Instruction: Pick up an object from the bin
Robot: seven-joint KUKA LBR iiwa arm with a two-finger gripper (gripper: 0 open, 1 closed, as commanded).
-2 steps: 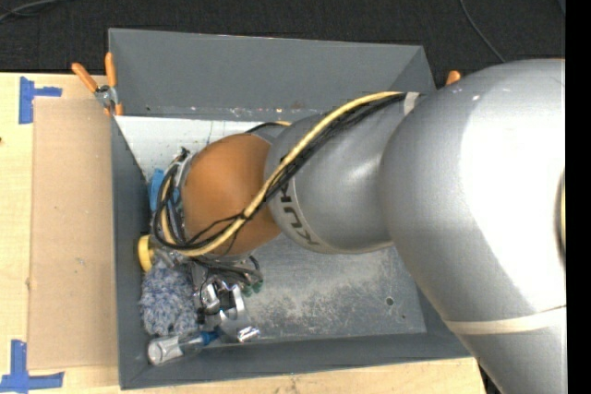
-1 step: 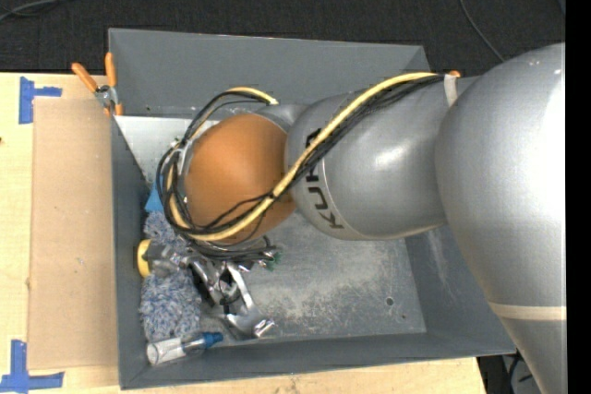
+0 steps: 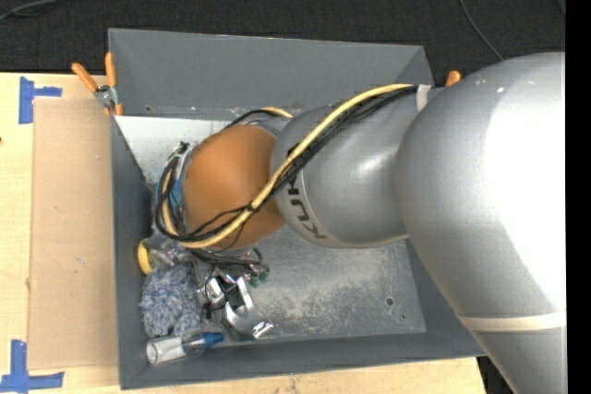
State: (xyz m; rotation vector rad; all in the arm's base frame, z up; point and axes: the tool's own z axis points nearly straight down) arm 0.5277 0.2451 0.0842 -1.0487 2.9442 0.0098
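Part of my gripper (image 3: 229,292), dark with metal pieces, pokes out below the orange cover, low over the bin's front left corner. Just left of it lies a crumpled blue-grey cloth (image 3: 166,304). A clear tube with a blue cap (image 3: 182,347) lies along the front wall, below the cloth. A small shiny metal piece (image 3: 259,328) rests on the floor just right of the gripper. Beside the left wall, half under the cover, a yellow object (image 3: 145,255) peeks out.
The arm and its orange cover with yellow and black cables span the bin from the right and hide its middle and left side. Bare scuffed floor shows at the front right.
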